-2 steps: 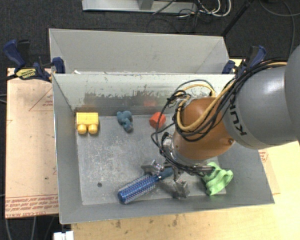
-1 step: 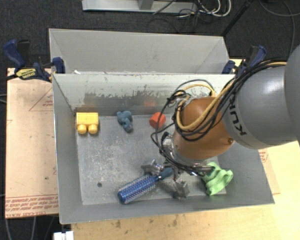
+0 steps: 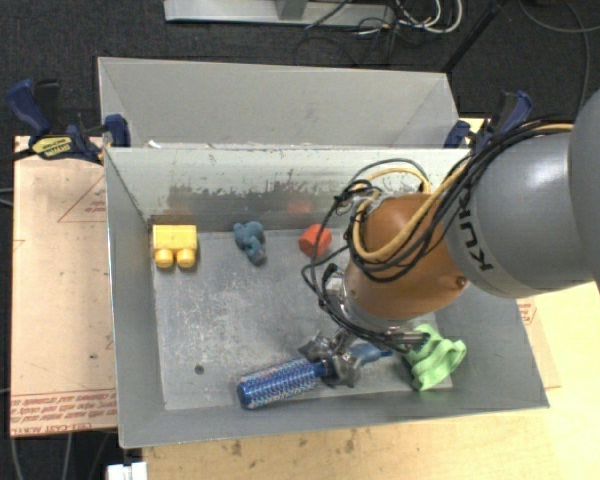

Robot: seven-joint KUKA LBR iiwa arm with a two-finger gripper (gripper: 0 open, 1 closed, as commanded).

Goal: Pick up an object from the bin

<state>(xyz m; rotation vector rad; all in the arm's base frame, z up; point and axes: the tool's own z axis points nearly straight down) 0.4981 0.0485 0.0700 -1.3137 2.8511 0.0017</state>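
The arm (image 3: 530,218) comes in from 3 o'clock, its thick grey link lying across the right side of the bin (image 3: 230,318). From that link the wrist turns steeply down. The orange-brown wrist cover (image 3: 405,263) is looped with yellow and black cables and hangs over the right half of the floor.

Below the cover, the gripper (image 3: 338,356) sits low near the front wall, at about 6 o'clock on the floor. Its tip is at the right end of a blue ribbed cylinder (image 3: 280,381), perhaps a hair roller. The cylinder lies flat at 7 o'clock, nearly along the front wall. The gripper seems to touch that end, but the wrist shadows the metal parts there. I cannot tell whether the gripper is open or closed, or whether it has hold of the cylinder.

A crumpled bright green piece (image 3: 435,360) lies just beside the gripper, at 4 o'clock, partly under the wrist. Three things sit well apart from it along the back wall:
- a yellow block with two round studs (image 3: 174,245) at 10 o'clock
- a small grey-blue figure (image 3: 249,240) at 11 o'clock
- an orange-red lump (image 3: 315,238) at 12 o'clock, close to the cables
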